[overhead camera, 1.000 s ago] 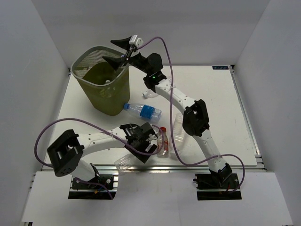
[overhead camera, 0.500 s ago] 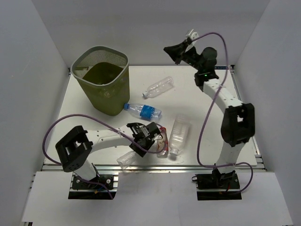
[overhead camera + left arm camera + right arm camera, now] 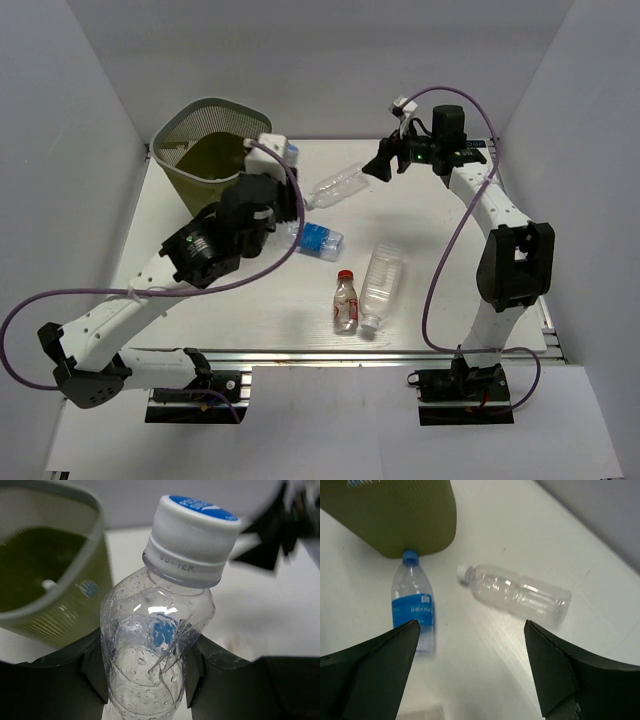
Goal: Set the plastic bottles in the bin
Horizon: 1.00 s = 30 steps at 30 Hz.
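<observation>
- The left end effector (image 3: 270, 165) pinched a white-capped bottle (image 3: 150, 630) by its body. The bin (image 3: 215, 101) opened just ahead and to its left, so a short reach over the rim looked enough.
- The right end effector (image 3: 470, 625) hung spread above the counter (image 3: 485, 530). A clear bottle (image 3: 517, 595) lay just ahead, its long axis nearly along the finger-to-finger line.
- Half a second earlier, the left arm sat low beside the red-capped bottle (image 3: 345, 300), and the right was higher.
</observation>
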Available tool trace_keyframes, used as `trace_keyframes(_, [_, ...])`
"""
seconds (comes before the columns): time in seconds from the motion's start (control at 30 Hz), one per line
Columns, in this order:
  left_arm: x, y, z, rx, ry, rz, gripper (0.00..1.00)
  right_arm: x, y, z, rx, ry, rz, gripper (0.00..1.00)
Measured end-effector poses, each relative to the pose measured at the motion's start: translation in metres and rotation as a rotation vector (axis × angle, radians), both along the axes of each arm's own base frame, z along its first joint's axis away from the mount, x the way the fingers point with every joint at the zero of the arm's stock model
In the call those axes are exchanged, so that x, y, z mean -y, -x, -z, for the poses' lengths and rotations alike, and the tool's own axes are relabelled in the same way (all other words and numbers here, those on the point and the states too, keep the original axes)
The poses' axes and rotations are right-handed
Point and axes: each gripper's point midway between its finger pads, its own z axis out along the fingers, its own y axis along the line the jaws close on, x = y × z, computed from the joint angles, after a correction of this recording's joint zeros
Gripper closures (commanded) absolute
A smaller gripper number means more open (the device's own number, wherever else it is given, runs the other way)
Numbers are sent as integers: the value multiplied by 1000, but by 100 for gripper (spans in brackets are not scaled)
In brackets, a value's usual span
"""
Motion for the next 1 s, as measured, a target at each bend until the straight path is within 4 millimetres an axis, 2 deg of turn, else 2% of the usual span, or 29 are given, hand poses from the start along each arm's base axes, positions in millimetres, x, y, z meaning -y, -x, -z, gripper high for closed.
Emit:
trace_keyframes(0.07, [-24,-19,-27,101,34,-120,74,1,6,17,-54,28,-10,10])
trace_keyframes(0.17, [-55,-47,-58,220,64,-288,74,-3,19,29,-88,63,-50,10])
trace_keyframes(0.33, [-86,-99,-99,326,92,-477,76,-18,37,42,-86,109,-128,10])
trace_keyframes(0.4, [-99,-123,-109,348,98,-540,77,-23,44,48,-89,126,-156,10])
trace_keyframes(0.47, [-115,-145,-112,352,100,-600,77,-30,52,54,-92,140,-185,10])
trace_keyframes(0.53, [-132,-168,-113,346,98,-652,67,-36,59,60,-95,153,-209,10])
trace_keyframes(0.57, [-143,-178,-113,344,97,-681,59,-39,63,64,-98,160,-220,10])
trace_keyframes(0.6, [-153,-189,-112,337,96,-704,46,-42,67,67,-98,168,-236,10])
trace_keyframes(0.63, [-160,-197,-108,326,90,-719,15,-45,71,71,-101,175,-249,10])
trace_keyframes(0.67, [-170,-204,-102,308,73,-734,1,-48,76,73,-106,183,-263,10])
trace_keyframes(0.73, [-183,-213,-85,262,45,-748,1,-55,81,76,-98,194,-288,10])
trace_keyframes(0.83, [-186,-217,-68,207,11,-719,1,-69,88,83,-88,215,-321,10])
trace_keyframes(0.9, [-175,-215,-64,180,-10,-650,1,-83,92,94,-99,237,-343,10])
trace_keyframes(1.0, [-147,-204,-57,143,-41,-463,1,-106,92,121,-129,283,-361,10])
